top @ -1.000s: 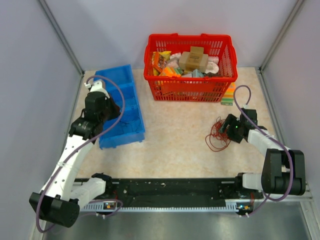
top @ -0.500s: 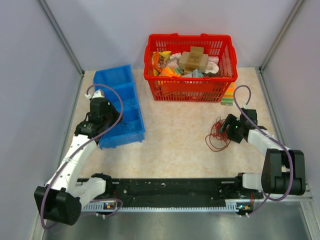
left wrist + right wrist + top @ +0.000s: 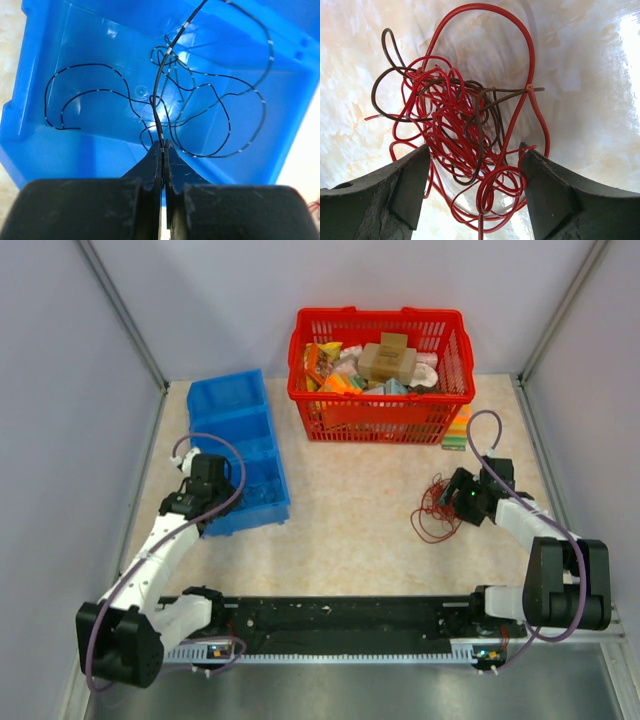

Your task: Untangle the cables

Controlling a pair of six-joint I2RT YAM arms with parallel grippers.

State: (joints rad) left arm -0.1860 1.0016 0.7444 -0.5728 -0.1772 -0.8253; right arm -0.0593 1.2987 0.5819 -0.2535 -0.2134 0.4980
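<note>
The blue bin [image 3: 45,150] takes the freed strand: a thin black wire [image 3: 170,50] lies coiled in its near compartment. The left gripper [image 3: 162,145] is closed tight on one run of that wire, probably to lay it down inside. The cables [image 3: 455,115] sit as a loose red and dark-red knot on the table [image 3: 350,530], near the right edge. The right gripper [image 3: 472,150] straddles them with jaws wide, seemingly to pin the bundle; whether the pads touch the loops is unclear. The tabletop is pale, marbled and glossy, ringed by plain grey walls [image 3: 60,390], with a stuffed red basket [image 3: 380,420] at the back.
</note>
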